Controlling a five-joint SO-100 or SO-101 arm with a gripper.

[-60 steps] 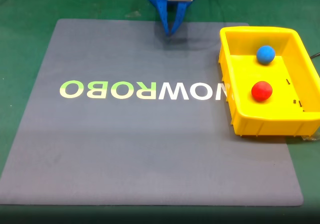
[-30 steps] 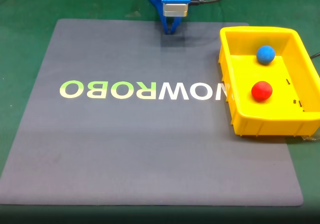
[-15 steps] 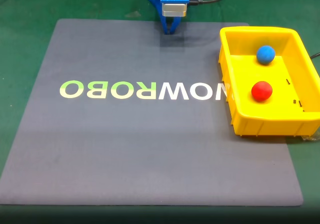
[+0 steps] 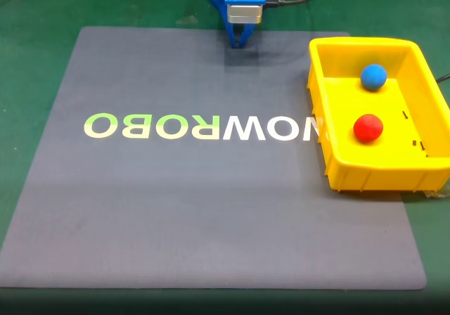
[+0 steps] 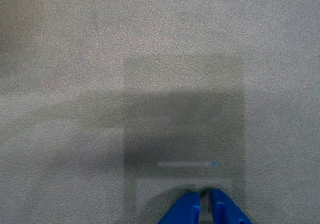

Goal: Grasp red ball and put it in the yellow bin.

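Already the red ball (image 4: pixel 368 127) lies inside the yellow bin (image 4: pixel 336 162); my fingers (image 4: pixel 239 42) are pinched together, empty. Reaching back might only knock the blue ball (image 4: pixel 373 76).

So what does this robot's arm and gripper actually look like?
In the fixed view the arm is bright blue plastic, with a small silver-grey box mounted on its front and a black cable trailing off to the right. The gripper narrows into two slim blue fingers ending in a point. In the wrist view, the fingers show as smooth, tapered blue tips over the grey textured mat.
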